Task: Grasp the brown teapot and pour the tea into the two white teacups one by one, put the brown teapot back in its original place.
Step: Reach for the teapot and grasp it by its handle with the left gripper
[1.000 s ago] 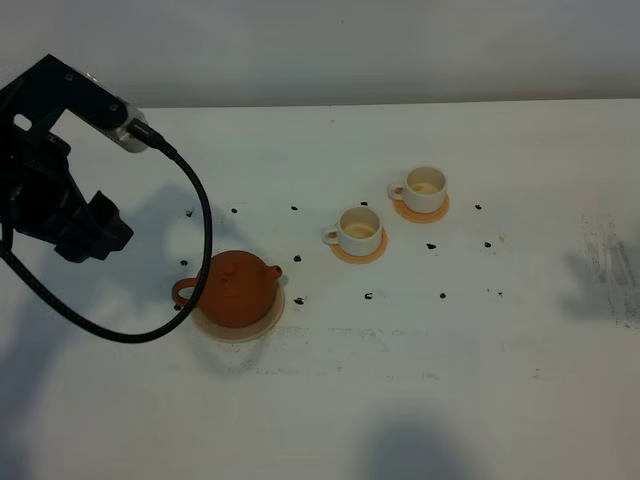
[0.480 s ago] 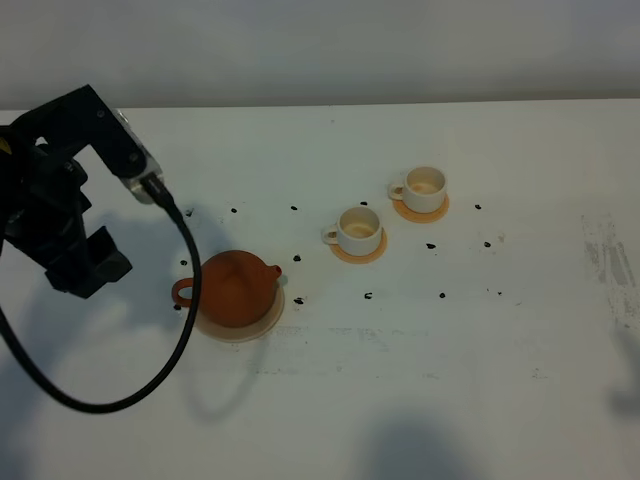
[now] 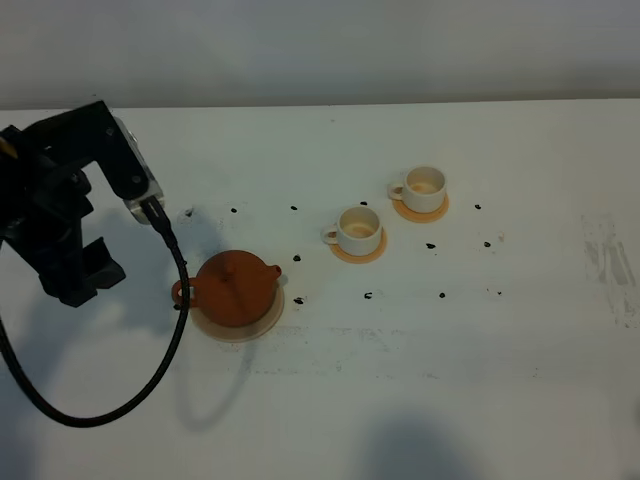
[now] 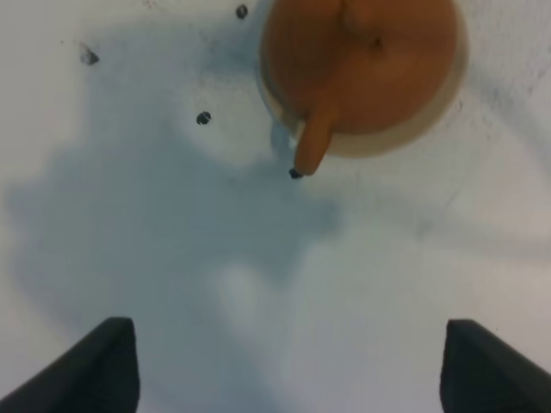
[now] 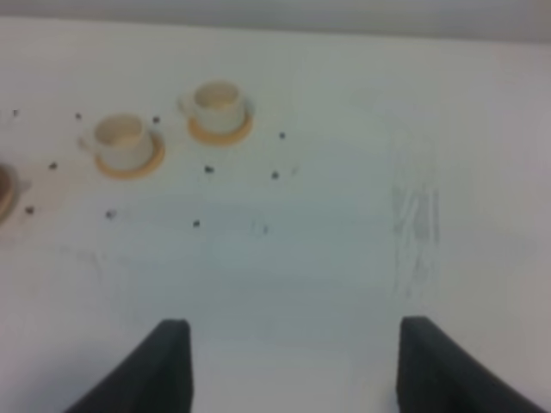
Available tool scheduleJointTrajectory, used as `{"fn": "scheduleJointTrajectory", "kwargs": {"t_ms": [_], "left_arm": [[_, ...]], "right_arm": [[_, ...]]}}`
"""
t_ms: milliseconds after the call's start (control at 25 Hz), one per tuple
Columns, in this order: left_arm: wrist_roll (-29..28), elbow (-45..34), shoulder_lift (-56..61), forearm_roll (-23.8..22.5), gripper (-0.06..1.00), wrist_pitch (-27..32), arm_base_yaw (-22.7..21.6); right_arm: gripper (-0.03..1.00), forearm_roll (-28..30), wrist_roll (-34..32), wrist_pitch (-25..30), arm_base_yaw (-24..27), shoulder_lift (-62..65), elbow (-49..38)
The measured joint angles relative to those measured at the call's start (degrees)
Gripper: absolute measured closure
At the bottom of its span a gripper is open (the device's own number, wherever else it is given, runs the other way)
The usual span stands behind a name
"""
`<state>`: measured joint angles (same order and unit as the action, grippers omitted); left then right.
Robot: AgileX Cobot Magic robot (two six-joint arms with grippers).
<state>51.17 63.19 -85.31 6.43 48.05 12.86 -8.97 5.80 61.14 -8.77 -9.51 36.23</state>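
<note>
The brown teapot (image 3: 235,288) stands upright on the large pale-beige coaster (image 3: 243,331) at the left of the table, its loop handle (image 3: 181,292) pointing left. My left gripper (image 3: 98,272) hangs open and empty to the left of the handle, apart from it. In the left wrist view the teapot (image 4: 370,60) and its handle (image 4: 312,146) lie ahead of my open left gripper (image 4: 297,370). The two white teacups (image 3: 360,226) (image 3: 425,184) sit on small orange-tan coasters at centre. The right wrist view shows both cups (image 5: 120,136) (image 5: 217,99) far from my open right gripper (image 5: 297,366).
Small black specks (image 3: 368,296) are scattered on the white table (image 3: 450,380) around the teapot and the cups. A black cable (image 3: 150,370) loops from the left arm down in front of the teapot. Faint scuff marks (image 3: 610,260) are at the right edge.
My left arm has swung down and toward the front left, staying beside the teapot handle. The shadow at the right edge has gone. The teapot and cups have not moved.
</note>
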Motion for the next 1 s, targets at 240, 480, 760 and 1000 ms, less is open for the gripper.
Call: {"fn": "scheduleJointTrajectory", "kwargs": {"t_ms": [240, 480, 760, 1000], "left_arm": [[0.7, 0.0, -2.6, -0.2, 0.27, -1.8, 0.0], [1.5, 0.0, -5.1, -0.2, 0.27, -3.7, 0.0], [1.6, 0.0, -7.4, -0.2, 0.27, -5.5, 0.0], [1.7, 0.0, -9.0, -0.2, 0.27, -6.2, 0.0]], "right_arm": [[0.47, 0.0, -0.1, 0.9, 0.0, 7.0, -3.9], [0.47, 1.8, -0.1, 2.4, 0.0, 9.8, -6.1], [0.47, 4.2, -0.5, 2.7, 0.0, 9.9, -6.2], [0.47, 4.4, -1.2, 2.7, 0.0, 9.9, -6.2]]}}
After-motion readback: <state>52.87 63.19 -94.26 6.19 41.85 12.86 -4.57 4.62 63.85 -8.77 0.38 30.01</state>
